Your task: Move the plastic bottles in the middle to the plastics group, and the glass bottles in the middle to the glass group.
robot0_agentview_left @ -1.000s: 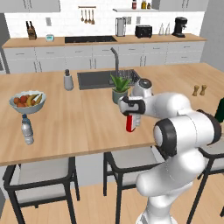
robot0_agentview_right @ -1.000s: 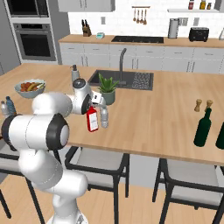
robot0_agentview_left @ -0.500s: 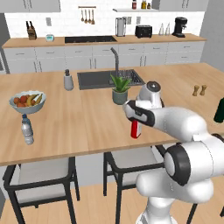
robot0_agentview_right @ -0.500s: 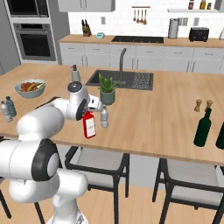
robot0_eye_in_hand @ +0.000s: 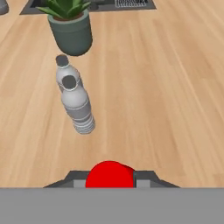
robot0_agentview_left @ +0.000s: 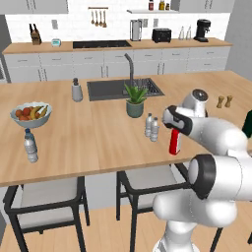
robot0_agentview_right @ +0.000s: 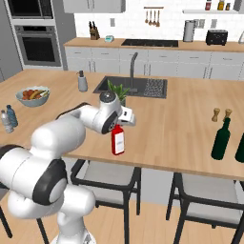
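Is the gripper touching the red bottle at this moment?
Touching. In the hand view the red bottle sits squeezed between the two dark fingers with no gap either side. In the right base view the gripper sits right on its neck.

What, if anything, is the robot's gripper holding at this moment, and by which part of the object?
The gripper holds the red glass bottle, clamped at its narrow neck at the top; the labelled body hangs below the hand.

The worktop (robot0_eye_in_hand: pixel 175 87) is showing pale, matt wood grain. The two plastic bottles (robot0_eye_in_hand: pixel 76 105) are looking clear and ribbed, and the red bottle (robot0_agentview_left: pixel 174 141) is looking smooth and glossy.
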